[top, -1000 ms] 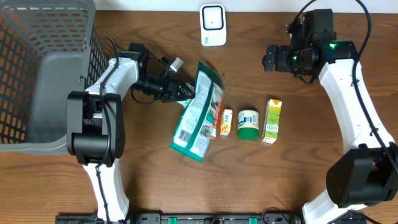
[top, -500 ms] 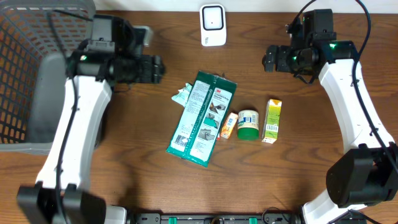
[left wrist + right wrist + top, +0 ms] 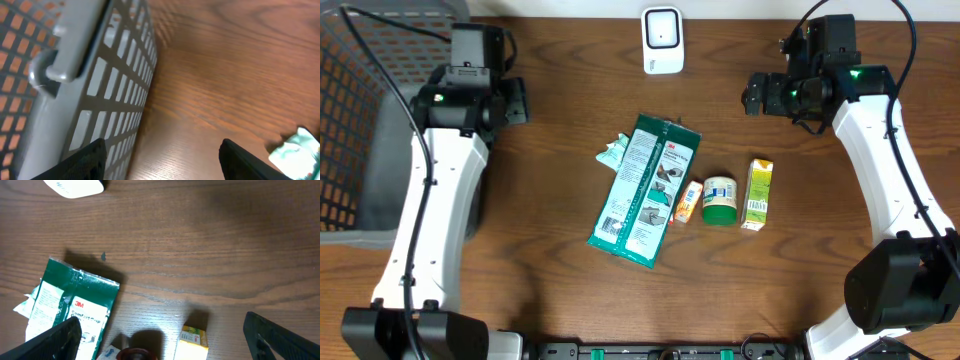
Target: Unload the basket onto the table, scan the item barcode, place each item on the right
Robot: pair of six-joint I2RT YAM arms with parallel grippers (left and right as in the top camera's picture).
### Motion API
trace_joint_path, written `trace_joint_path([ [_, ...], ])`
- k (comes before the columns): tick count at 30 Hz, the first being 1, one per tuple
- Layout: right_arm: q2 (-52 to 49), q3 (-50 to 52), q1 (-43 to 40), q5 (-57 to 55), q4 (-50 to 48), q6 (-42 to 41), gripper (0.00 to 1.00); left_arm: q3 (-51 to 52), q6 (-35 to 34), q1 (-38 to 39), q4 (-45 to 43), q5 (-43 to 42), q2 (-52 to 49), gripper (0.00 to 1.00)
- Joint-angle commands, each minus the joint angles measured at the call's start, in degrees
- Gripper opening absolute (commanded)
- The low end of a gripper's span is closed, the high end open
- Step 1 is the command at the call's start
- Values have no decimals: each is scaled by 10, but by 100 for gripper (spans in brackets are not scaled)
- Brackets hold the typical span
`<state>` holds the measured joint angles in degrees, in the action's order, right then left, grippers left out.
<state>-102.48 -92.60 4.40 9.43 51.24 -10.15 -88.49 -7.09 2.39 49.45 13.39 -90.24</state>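
The left gripper hangs over the tabletop just beside the wire basket. Its fingers are spread, and the left wrist view shows only bare wood and the basket's wall between them. The right gripper is spread wider and also carries nothing. It is poised high enough that its camera looks down over most of the goods.

The green packet, which I take to be the item to scan, lies flat on the wood with its printed side up. It sits between the two grippers, well apart from both and nearer the robot than either. From the left gripper, mainly a crumpled pale item beside the packet shows, off to the right.

The white scanner stands at the far edge, to the left of the right gripper and beyond the packet. Nothing is being presented to it.

A small orange packet, a green-lidded tub and a carton sit in a row below the right gripper. The orange packet is just beside the green packet's edge.

With both grippers empty, the scan looks not yet under way. The packet lies flush on the wood, so an edge is probably the easiest place to pinch. Once lifted, it is likely to flop. I cannot tell where its barcode is.
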Motion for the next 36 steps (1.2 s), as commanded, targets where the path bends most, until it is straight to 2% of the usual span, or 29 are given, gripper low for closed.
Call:
trace_joint_path([
  [1, 9, -3, -2, 3, 0, -5, 99, -5, -38, -42, -1, 40, -4, 73],
  [5, 9, -3, -2, 3, 0, -5, 99, -5, -37, -64, -1, 24, -4, 73],
  [9, 9, -3, -2, 3, 0, -5, 99, -5, -38, -68, -3, -33, -4, 73],
  [14, 9, -3, -2, 3, 0, -5, 99, -5, -37, -67, -5, -197, -4, 73],
  [17, 9, -3, -2, 3, 0, -5, 99, -5, -38, -67, 0, -263, -4, 74],
  [18, 9, -3, -2, 3, 0, -5, 99, -5, -38, -67, 6, -268, -4, 74],
  [19, 9, -3, -2, 3, 0, -5, 99, -5, -38, -67, 13, -267, -4, 84],
  [20, 9, -3, -2, 3, 0, -5, 99, -5, -38, -67, 23, -267, -4, 85],
  [36, 9, -3, -2, 3, 0, -5, 99, -5, -38, -67, 43, -267, -4, 86],
])
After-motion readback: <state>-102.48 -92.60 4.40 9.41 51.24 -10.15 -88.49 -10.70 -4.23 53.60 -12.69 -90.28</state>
